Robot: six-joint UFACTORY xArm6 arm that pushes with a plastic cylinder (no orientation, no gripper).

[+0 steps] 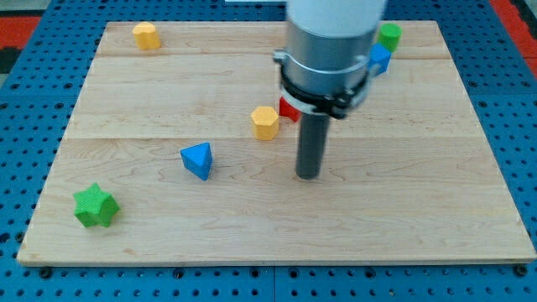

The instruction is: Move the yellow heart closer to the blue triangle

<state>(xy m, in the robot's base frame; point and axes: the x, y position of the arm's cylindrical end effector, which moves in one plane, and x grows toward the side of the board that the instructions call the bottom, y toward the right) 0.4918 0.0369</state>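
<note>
The blue triangle [198,159] lies left of the board's middle. A yellow block [146,35], which looks like the heart, sits near the board's top left corner, far from the triangle. A second yellow block [264,122], more like a hexagon, lies up and to the right of the triangle. My tip [309,174] rests on the board to the right of the blue triangle and below and right of the nearer yellow block, touching no block.
A green star [94,206] sits at the bottom left. A red block [288,109] is partly hidden behind the arm. A blue block [379,59] and a green block [388,35] sit at the top right. The wooden board [419,210] ends in blue pegboard.
</note>
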